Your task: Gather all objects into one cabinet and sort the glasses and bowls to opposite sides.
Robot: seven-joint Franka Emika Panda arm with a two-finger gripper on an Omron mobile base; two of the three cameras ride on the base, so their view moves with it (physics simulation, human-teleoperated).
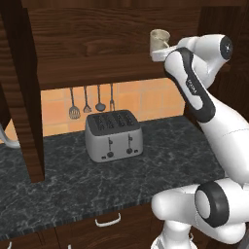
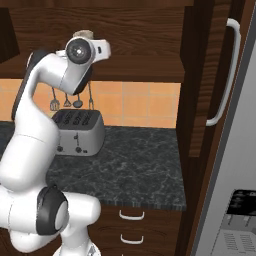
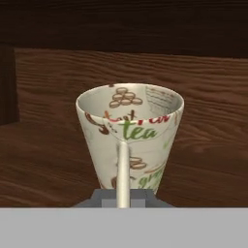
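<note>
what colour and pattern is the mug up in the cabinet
Cream mug printed with brown shapes and green "tea" lettering; the hand view shows it best.

Raised arm, pincer (image 3: 123,196) clamped tight

Cream mug (image 2: 83,34) mostly hidden behind the arm (image 2: 75,55)

Cream mug (image 3: 130,138) printed with green "tea" lettering and brown marks; dark-brown wood-grain cabinet (image 3: 203,92) behind it.
</note>
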